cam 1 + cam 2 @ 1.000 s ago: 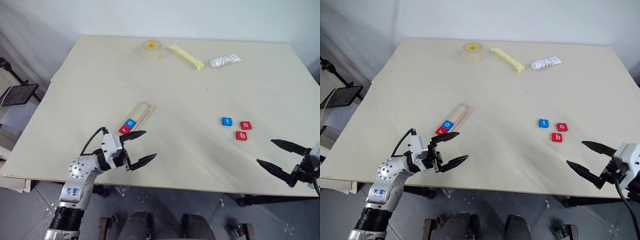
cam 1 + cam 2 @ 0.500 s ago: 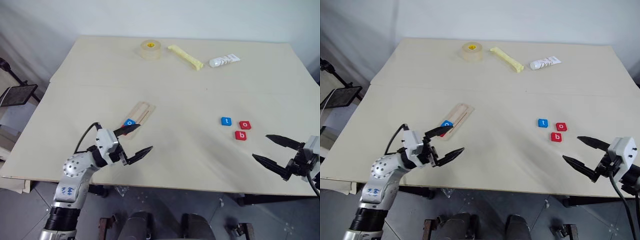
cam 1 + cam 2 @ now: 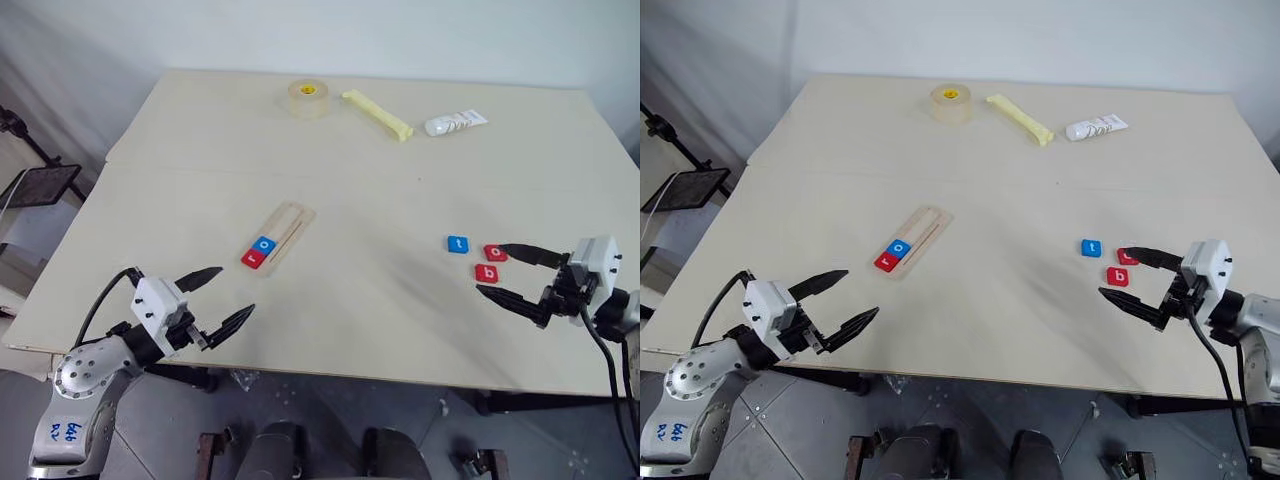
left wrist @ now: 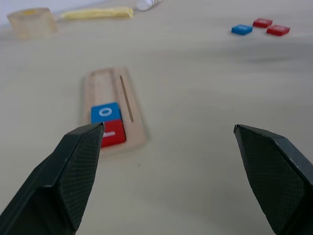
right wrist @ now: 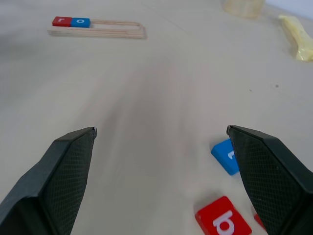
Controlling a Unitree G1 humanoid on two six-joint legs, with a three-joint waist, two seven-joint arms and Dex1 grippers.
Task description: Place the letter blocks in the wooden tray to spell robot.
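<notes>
The wooden tray (image 3: pixel 283 225) lies left of centre, with a red r block (image 3: pixel 252 259) and a blue o block (image 3: pixel 264 244) side by side at its near end. Three loose letter blocks sit at the right: blue t (image 3: pixel 458 244), red o (image 3: pixel 495 253) and red b (image 3: pixel 487 272). My right gripper (image 3: pixel 489 268) is open just over them, one finger past the red o and the other on the near side of the b (image 5: pixel 222 223). My left gripper (image 3: pixel 236 290) is open and empty by the near left table edge, pointing towards the tray (image 4: pixel 105 83).
At the far side lie a tape roll (image 3: pixel 306 97), a yellow stick (image 3: pixel 376 114) and a white tube (image 3: pixel 455 123). A black stand (image 3: pixel 40 185) is off the table's left side. The near table edge runs close by my left gripper.
My left gripper has pulled back from the tray's near end, out to the left. My right gripper has advanced up to the loose blocks. Both stayed open.
</notes>
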